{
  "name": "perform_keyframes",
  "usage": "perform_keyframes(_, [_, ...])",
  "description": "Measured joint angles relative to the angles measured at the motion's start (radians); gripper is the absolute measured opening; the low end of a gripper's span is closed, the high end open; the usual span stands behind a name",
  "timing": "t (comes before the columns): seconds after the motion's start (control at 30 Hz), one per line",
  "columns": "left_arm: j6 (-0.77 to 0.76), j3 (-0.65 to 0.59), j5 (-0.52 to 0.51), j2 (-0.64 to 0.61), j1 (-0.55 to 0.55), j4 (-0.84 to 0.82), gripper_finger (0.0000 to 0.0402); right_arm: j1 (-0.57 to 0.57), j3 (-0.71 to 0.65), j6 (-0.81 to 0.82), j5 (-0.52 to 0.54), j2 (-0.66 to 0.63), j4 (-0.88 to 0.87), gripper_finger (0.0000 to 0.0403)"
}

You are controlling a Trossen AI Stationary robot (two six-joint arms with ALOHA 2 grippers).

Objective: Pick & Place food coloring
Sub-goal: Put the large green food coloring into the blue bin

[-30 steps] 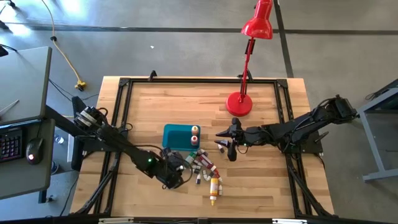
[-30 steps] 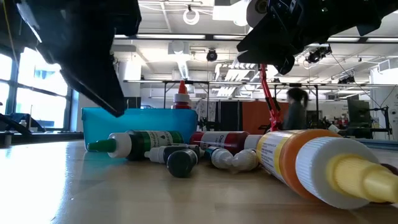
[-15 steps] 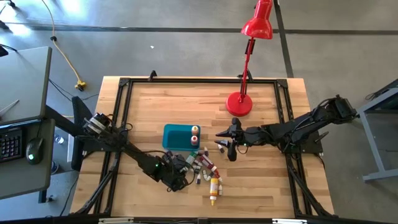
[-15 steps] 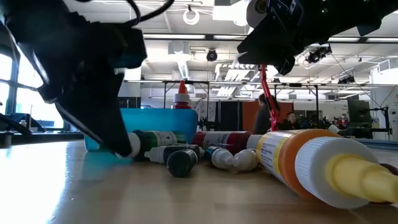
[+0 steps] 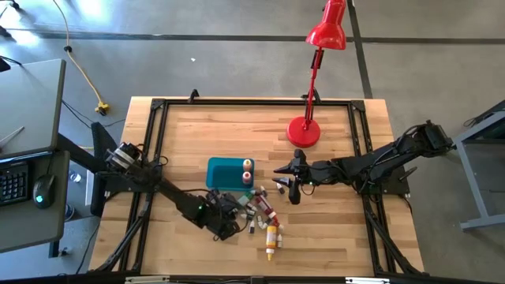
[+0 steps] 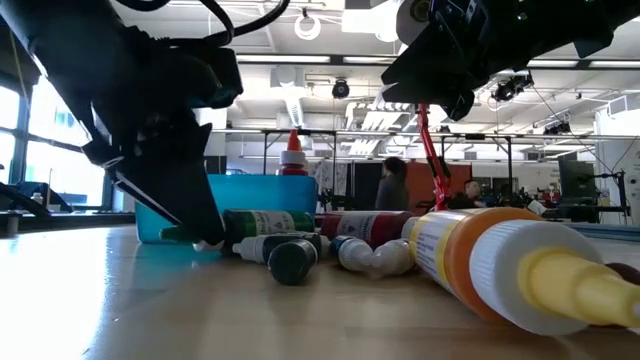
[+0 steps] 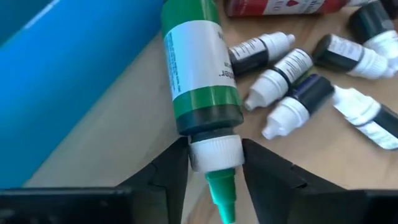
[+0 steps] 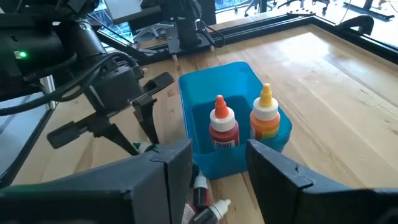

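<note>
Left hand [image 7: 213,163] low at the tabletop [image 5: 331,229], just beside the blue tub [image 5: 224,172] on its near side, fingers [image 7: 166,168] pinching the white cap collar of a green food coloring bottle [image 7: 200,74]. Bottle lies flat, long axis slanting at an angle to the tub wall, green nozzle tip pointing back toward the hand's wrist, base away. Other small dropper bottles [image 7: 292,78] lie scattered just beside it; a larger yellow-orange bottle [image 5: 272,237] lies farther from the tub. Red-capped bottle [image 8: 222,127] and orange bottle [image 8: 265,118] stand upright inside the tub. Right hand [image 5: 286,181] hovers beside the tub, fingers apart, holding nothing.
</note>
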Motion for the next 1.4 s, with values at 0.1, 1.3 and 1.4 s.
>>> perform_keyframes(0.1, [0.011, 0.0, 0.007, -0.001, 0.002, -0.009, 0.0101, 0.0, 0.0, 0.0, 0.0, 0.0, -0.001, 0.0144])
perform_keyframes(1.3, [1.084, 0.428, -0.162, -0.076, 0.122, -1.115, 0.0104, 0.0, 0.0, 0.0, 0.0, 0.0, 0.0, 0.0144])
perform_keyframes(1.4, [1.201, 0.39, -0.238, -0.061, 0.147, -1.089, 0.0104, 0.0, 0.0, 0.0, 0.0, 0.0, 0.0, 0.0144])
